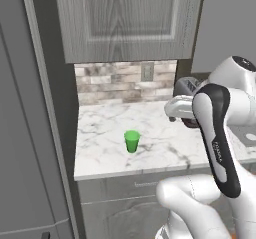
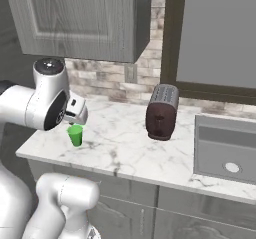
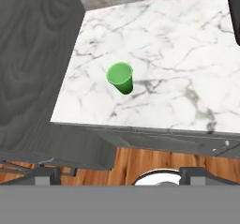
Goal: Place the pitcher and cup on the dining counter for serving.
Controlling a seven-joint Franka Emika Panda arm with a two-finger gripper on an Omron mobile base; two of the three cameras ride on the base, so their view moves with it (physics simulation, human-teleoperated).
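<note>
The cup (image 1: 132,141) looks like smooth bright green plastic with a slight sheen, and it stands on a counter (image 1: 107,155) of polished white marble veined in grey, above matt grey drawer fronts (image 1: 135,195). The wall cabinet (image 1: 125,18) overhead shows a grey wood grain with a dull finish, the backsplash (image 1: 112,83) is rough-looking stone tile in beige and grey, and the toaster (image 2: 161,112) has a dark red-brown body with a ribbed, metal-like grey top. The sink (image 2: 225,150) looks like brushed grey metal, the floor (image 3: 136,162) is warm, varnished wood planks, and the robot arm (image 1: 220,133) is glossy white plastic with dark, smooth joints.
</note>
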